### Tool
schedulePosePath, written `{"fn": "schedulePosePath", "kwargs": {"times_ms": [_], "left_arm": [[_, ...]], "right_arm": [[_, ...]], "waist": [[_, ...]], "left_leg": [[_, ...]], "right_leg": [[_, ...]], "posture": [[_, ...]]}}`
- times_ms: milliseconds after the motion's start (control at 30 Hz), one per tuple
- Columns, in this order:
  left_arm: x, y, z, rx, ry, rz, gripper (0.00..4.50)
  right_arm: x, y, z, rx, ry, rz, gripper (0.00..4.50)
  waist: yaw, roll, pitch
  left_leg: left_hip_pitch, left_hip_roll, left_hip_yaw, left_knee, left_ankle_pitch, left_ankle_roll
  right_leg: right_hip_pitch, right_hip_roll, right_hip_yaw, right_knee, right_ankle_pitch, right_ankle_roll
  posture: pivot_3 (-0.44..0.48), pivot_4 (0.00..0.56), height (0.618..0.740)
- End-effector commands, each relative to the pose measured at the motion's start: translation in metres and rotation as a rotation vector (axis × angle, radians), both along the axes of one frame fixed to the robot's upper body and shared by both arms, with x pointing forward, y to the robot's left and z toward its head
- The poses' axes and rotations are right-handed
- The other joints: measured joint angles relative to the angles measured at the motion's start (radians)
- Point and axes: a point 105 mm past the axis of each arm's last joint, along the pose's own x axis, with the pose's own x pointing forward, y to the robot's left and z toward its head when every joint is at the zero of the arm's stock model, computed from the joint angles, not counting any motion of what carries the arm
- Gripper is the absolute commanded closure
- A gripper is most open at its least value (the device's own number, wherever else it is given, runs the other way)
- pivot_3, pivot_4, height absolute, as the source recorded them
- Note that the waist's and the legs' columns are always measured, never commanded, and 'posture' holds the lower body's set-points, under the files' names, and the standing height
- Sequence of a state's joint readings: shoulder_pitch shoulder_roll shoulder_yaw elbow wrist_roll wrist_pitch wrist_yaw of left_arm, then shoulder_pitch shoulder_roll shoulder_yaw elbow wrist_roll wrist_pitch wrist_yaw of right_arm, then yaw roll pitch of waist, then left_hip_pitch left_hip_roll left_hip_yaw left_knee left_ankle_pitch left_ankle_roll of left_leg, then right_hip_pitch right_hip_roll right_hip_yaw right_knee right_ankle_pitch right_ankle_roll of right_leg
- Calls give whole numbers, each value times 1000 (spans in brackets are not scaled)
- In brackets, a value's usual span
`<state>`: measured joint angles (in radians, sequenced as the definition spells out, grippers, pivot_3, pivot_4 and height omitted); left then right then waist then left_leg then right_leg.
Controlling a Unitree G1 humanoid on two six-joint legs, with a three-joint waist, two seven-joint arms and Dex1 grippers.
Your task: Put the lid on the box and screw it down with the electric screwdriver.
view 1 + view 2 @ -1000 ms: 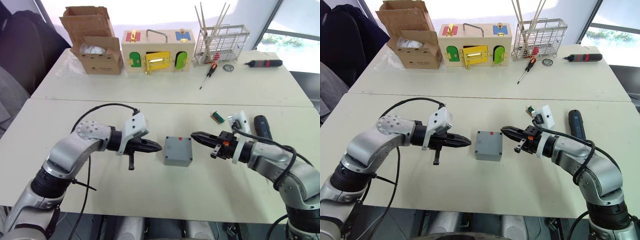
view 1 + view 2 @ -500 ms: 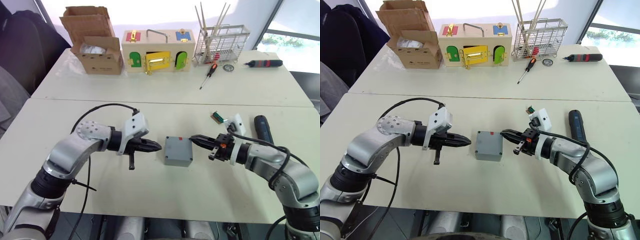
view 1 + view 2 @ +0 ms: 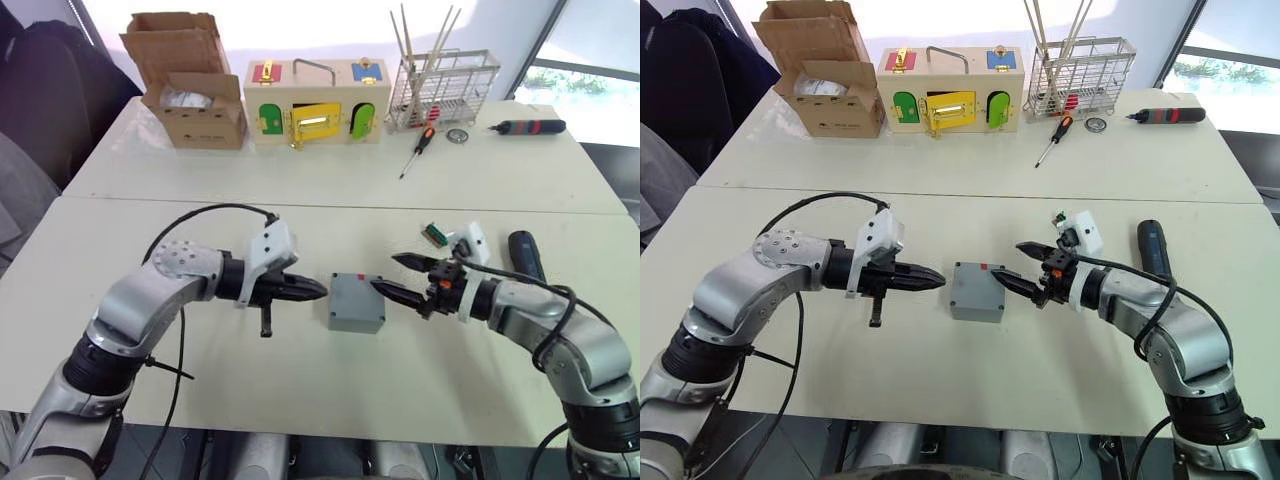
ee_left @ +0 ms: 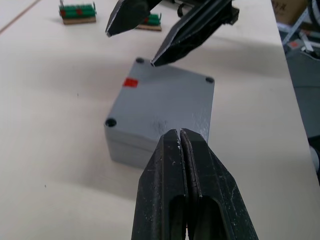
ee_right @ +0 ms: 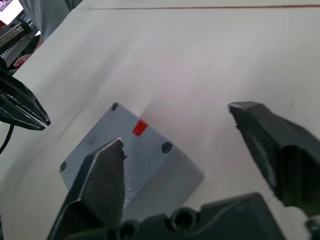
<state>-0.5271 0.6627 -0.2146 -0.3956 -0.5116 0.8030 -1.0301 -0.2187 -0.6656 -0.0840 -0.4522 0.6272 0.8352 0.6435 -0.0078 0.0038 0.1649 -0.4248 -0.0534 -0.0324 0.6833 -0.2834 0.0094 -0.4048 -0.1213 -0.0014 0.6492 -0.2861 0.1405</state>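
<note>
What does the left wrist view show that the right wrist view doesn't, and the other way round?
Left wrist view: green connector blocks on the table beyond the box. Right wrist view: grey cloth past the table's edge. Both: the box with its red mark, the shut left gripper at one side of it and the open right gripper at the opposite side.

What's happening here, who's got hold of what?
Nothing is held. The grey box sits on the table with its lid already on. The right end effector is open, one finger over the lid's edge. The left end effector is shut, pointing at the box from the other side. The electric screwdriver lies untouched beside the right arm.
</note>
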Motion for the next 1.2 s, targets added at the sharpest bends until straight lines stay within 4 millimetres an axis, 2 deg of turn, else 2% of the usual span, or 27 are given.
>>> {"fn": "schedulePosePath", "kwargs": {"times_ms": [33, 100, 233, 333, 400, 433, 500, 600, 767, 900, 1000, 1200], "left_arm": [[-3, -11, 28, -101, -45, -43, 4500], [-7, -18, 36, -134, -50, -80, 4500], [-15, -29, 38, -139, -68, -141, 4500], [-24, -39, 37, -131, -104, -187, 4500], [-27, -44, 36, -124, -117, -200, 4500], [-28, -46, 33, -115, -125, -208, 4500], [-31, -50, 29, -106, -136, -217, 4500], [-35, -55, 26, -106, -144, -223, 4500], [-39, -61, 22, -122, -139, -207, 4500], [-40, -63, 21, -125, -138, -191, 4500], [-43, -63, 19, -134, -124, -172, 4500], [-43, -61, 16, -135, -114, -129, 4500]], "right_arm": [[15, -39, 64, 21, -136, -137, 10], [23, -67, 97, 24, -215, -234, 10], [27, -106, 131, -39, -239, -331, 10], [21, -144, 114, -282, 27, -386, 10], [16, -162, 104, -357, 163, -440, 10], [13, -176, 92, -418, 271, -501, 10], [2, -190, 77, -460, 436, -522, 10], [1, -194, 64, -418, 582, -538, 10], [4, -192, 39, -362, 772, -546, 10], [8, -192, 30, -343, 834, -572, 10], [3, -197, 12, -405, 896, -572, 10], [6, -196, -3, -459, 934, -552, 10]], "waist": [[1, 0, 0], [3, 0, 0], [0, 0, 0], [0, 3, 1], [-2, 3, 1], [-5, 3, 1], [-7, 3, 1], [-10, 4, 1], [-3, 5, 1], [3, 5, 1], [13, 5, 1], [18, 5, 1]], "left_leg": [[0, 0, 0, 0, 0, 0], [-1, 0, 0, 1, 0, 0], [0, 0, 0, -2, 0, 0], [0, 0, 2, -1, 0, 0], [0, -1, 3, 0, -1, 3], [0, 0, 4, 0, -2, 3], [0, 0, 4, 0, -2, 4], [0, 0, 6, -1, -2, 4], [-1, 0, 6, -1, -1, 2], [-1, 0, 6, 0, -1, 2], [-1, -1, 6, 0, -1, 2], [-1, -1, 6, 1, 0, 1]], "right_leg": [[0, 0, 0, 0, 0, 0], [0, -1, 0, 0, 0, 0], [0, 0, 0, -1, 0, 0], [0, -1, 0, -1, 0, 0], [0, -2, 1, -2, 0, 0], [0, -2, 1, -2, 0, 0], [0, -2, 1, -3, 0, 0], [-1, -2, 2, -3, 0, 0], [-3, -2, 3, -3, 0, 0], [-3, -3, 3, -3, 0, 0], [-3, -3, 2, -3, 0, 0], [-3, -3, 2, -3, 0, 0]], "posture": [[0, 150, 735], [0, 150, 735], [0, 150, 735], [0, 150, 735], [0, 150, 735], [0, 150, 735], [0, 150, 735], [0, 150, 735], [0, 150, 735], [0, 150, 735], [0, 150, 735], [0, 150, 735]]}}
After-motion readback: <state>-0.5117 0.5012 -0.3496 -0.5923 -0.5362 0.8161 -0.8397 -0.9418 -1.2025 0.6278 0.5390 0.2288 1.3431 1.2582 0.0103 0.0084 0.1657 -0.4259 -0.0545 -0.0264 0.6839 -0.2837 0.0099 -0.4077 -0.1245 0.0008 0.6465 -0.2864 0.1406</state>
